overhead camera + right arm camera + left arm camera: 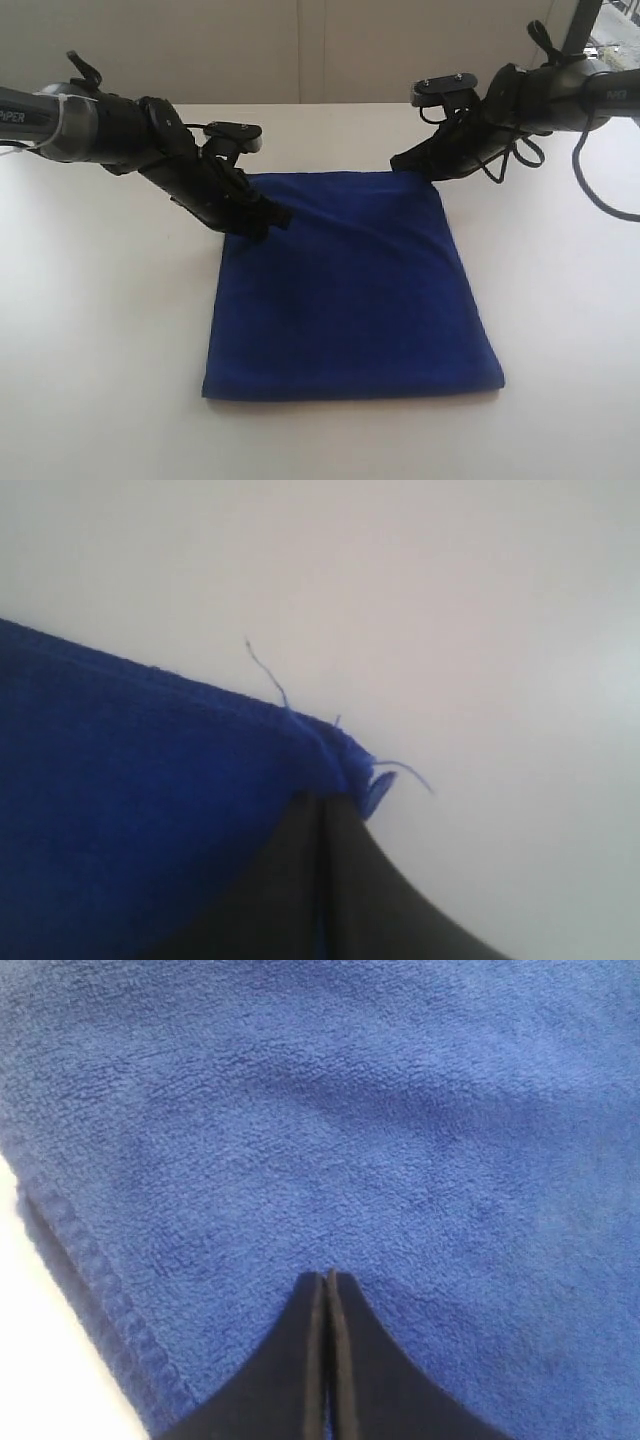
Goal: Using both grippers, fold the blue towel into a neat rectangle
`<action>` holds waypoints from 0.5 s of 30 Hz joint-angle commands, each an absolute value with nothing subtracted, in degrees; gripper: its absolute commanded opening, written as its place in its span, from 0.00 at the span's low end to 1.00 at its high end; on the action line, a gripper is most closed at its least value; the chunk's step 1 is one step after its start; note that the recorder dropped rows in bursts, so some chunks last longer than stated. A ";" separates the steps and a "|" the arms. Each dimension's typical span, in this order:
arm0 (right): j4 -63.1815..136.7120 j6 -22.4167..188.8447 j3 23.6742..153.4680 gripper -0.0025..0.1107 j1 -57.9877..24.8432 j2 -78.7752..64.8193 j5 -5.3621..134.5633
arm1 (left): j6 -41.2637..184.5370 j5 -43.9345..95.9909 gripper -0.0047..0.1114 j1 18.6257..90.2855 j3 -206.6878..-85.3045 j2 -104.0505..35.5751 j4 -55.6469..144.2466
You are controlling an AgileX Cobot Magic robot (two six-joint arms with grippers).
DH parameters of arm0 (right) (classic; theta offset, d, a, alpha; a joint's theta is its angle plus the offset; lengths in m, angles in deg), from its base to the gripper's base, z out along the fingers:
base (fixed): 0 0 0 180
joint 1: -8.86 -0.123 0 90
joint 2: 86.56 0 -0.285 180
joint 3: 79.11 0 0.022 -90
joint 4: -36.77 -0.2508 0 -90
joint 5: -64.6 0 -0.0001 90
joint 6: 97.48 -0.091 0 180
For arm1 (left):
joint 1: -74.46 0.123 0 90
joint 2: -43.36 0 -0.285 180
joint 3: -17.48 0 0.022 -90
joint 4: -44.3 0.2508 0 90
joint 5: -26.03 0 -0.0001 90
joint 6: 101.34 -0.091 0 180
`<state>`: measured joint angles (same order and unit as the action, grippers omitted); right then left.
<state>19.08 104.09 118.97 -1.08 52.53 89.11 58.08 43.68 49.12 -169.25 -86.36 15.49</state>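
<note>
The blue towel (350, 290) lies flat on the white table (100, 350) as a folded, roughly square pad. My left gripper (278, 215) is shut, its tips raised over the cloth just inside the far left corner. In the left wrist view the fingers (328, 1275) are pressed together over the towel (350, 1110), with no cloth visible between them. My right gripper (400, 160) sits at the far right corner. In the right wrist view it (322, 798) is shut above the bunched corner of the towel (130, 780), where loose threads stick out. No white label shows.
White tabletop (480, 630) surrounds the towel on all sides. A pale wall stands behind the table. Black cables (600, 190) hang from the right arm over the table's right side.
</note>
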 commanded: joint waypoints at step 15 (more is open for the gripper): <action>19.65 102.69 116.64 0.02 -0.81 33.98 102.25 | 57.88 54.67 0.04 49.21 -169.28 -70.30 22.91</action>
